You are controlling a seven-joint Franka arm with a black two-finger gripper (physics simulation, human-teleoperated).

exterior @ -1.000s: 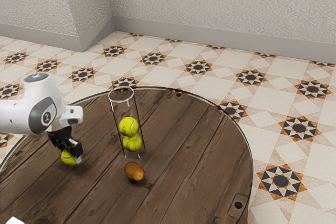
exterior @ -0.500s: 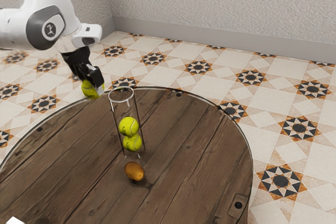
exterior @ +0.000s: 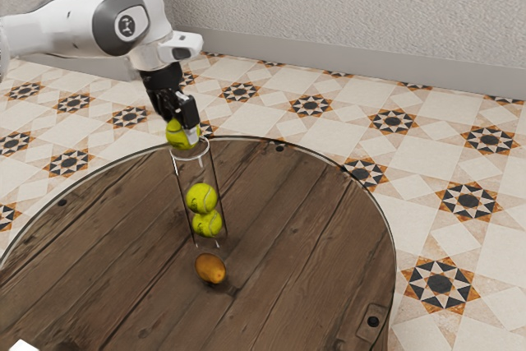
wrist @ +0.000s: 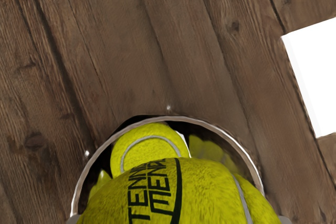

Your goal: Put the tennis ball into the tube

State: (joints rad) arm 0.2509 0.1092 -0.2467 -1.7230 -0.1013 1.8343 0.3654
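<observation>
Holding the lettered tennis ball [wrist: 205, 195] in the two-finger gripper [exterior: 186, 132], closed to ball width, with the rim [wrist: 171, 118] of the clear tube [exterior: 201, 174] just below its fingertips. Lowered off-centre, could catch there and roll outside or tip the tube.

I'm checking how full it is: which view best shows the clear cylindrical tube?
The exterior view: it shows the tube side-on, nearly full height, two fuzzy yellow balls inside. The wrist view shows part of its rim from above, beyond the held ball.
</observation>
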